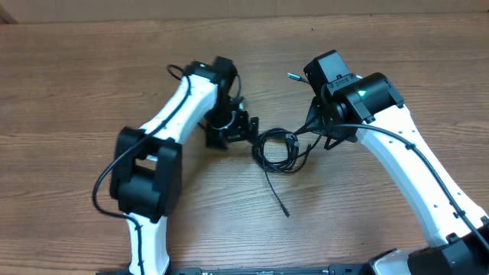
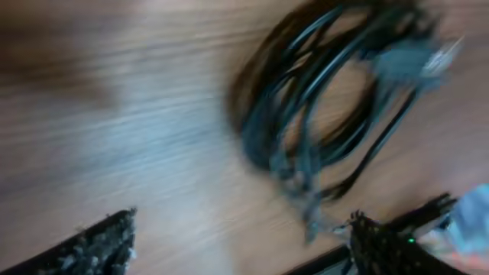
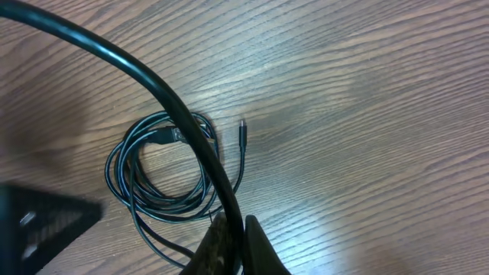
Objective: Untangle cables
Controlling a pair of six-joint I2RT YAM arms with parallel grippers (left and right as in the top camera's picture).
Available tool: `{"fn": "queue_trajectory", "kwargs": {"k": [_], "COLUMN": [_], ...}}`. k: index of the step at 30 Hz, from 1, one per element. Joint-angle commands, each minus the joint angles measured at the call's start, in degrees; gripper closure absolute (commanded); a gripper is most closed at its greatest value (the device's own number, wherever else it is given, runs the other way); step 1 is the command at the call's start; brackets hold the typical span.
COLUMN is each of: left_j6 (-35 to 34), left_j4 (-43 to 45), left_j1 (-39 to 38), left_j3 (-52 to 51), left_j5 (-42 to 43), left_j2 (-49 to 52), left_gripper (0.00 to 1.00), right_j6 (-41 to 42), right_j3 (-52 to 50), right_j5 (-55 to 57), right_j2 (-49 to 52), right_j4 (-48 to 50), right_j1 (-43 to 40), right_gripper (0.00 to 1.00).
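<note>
The cables (image 1: 276,150) are thin black cords lying in a loose coil on the wooden table between my two arms, with one tail (image 1: 279,200) trailing toward the front. The coil also shows in the right wrist view (image 3: 160,172) and, blurred, in the left wrist view (image 2: 321,99). My left gripper (image 1: 244,128) is open and empty just left of the coil; its fingers are spread in the left wrist view (image 2: 243,248). My right gripper (image 1: 326,136), just right of the coil, is shut (image 3: 238,237) on one black cable strand (image 3: 164,95) that rises away from it. A silver plug end (image 1: 293,76) sticks out beyond the right wrist.
The wooden table (image 1: 76,92) extends to all sides. A pale cardboard-coloured strip (image 1: 229,8) runs along the back edge. A loose plug end (image 3: 243,127) lies beside the coil. Both arm bases stand at the front edge.
</note>
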Motion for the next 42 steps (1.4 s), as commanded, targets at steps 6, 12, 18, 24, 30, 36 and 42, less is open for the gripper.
{"fn": "queue_trajectory", "kwargs": {"k": [6, 12, 18, 24, 30, 36, 42], "left_j6": [-13.25, -17.51, -20.2, -21.22, -21.03, -21.0, -21.66], "left_j4": [8.66, 8.35, 9.31, 10.86, 10.99, 10.97, 14.21], "left_j1": [-1.07, -2.56, -5.73, -6.34, -6.36, -6.36, -6.58], "left_j3": [0.2, 0.2, 0.2, 0.2, 0.02, -0.7, -5.57], "left_j5": [6.23, 2.25, -2.32, -3.93, -5.51, -7.21, -5.88], "left_j2": [1.07, 1.07, 1.09, 1.38, 1.62, 1.62, 1.62], "left_gripper": [0.21, 0.32, 0.32, 0.43, 0.43, 0.41, 0.64], "right_j6": [-0.28, -0.26, -0.26, -0.26, -0.26, -0.26, -0.26], "right_j3": [1.14, 1.14, 1.14, 1.14, 1.14, 1.14, 1.14], "right_j5": [-0.07, -0.11, -0.52, -0.52, -0.5, -0.5, -0.5], "right_j2": [-1.31, -1.31, -1.31, -1.31, -1.31, -1.31, -1.31], "right_j4": [-0.2, -0.17, -0.2, -0.63, -1.09, -1.09, -1.05], "right_j1": [-0.15, -0.15, -0.15, -0.15, -0.15, -0.15, -0.15], "right_gripper": [0.96, 0.96, 0.96, 0.96, 0.96, 0.96, 0.96]}}
